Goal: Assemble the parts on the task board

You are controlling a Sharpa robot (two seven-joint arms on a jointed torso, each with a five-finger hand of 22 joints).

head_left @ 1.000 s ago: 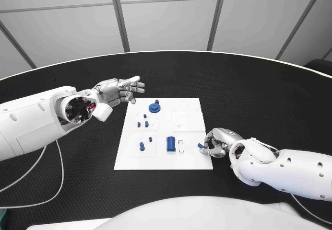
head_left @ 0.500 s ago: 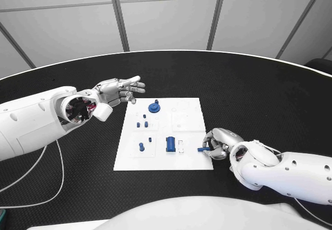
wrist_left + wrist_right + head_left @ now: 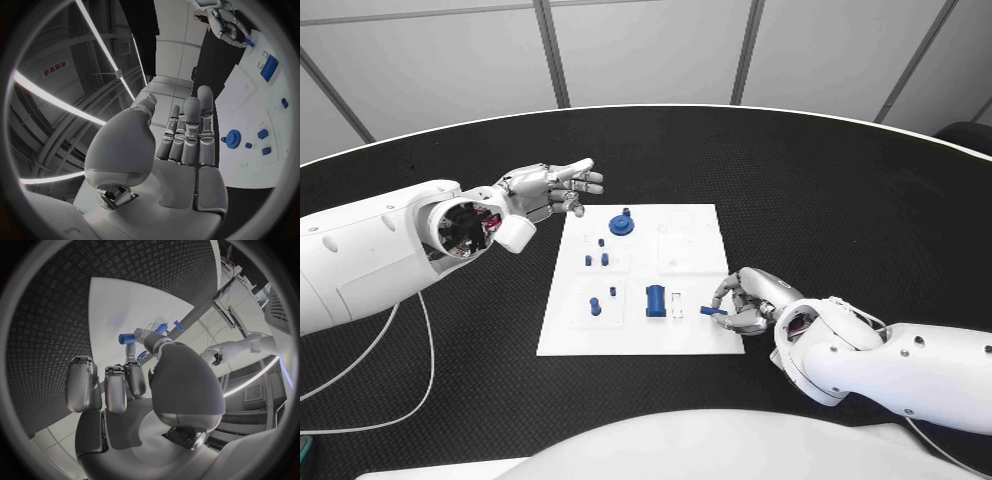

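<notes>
The left hand (image 3: 550,187) hovers in the upper left of the frame, just off the task board's (image 3: 574,335) far left corner, fingers spread and grasping nothing; it has not moved over the last second.

On the board, from left to right, small blue pegs stand in the left column, a round blue knob (image 3: 622,224) sits at the top centre, and a larger blue block (image 3: 655,299) stands upright in the lower middle, with an open white slot just beside it. None of these has shifted.

At the lower right edge of the board, the right hand (image 3: 749,301) pinches a small blue part (image 3: 710,311) between thumb and fingertips. A second ago that part sat tucked against the board's right edge; it has since been carried inward and now hangs over the board, near the slot beside the block. In the right wrist view the part (image 3: 127,338) sticks out beyond the fingertips, clear of the white surface. This looks like the approach to an insertion; the part is not yet seated.
</notes>
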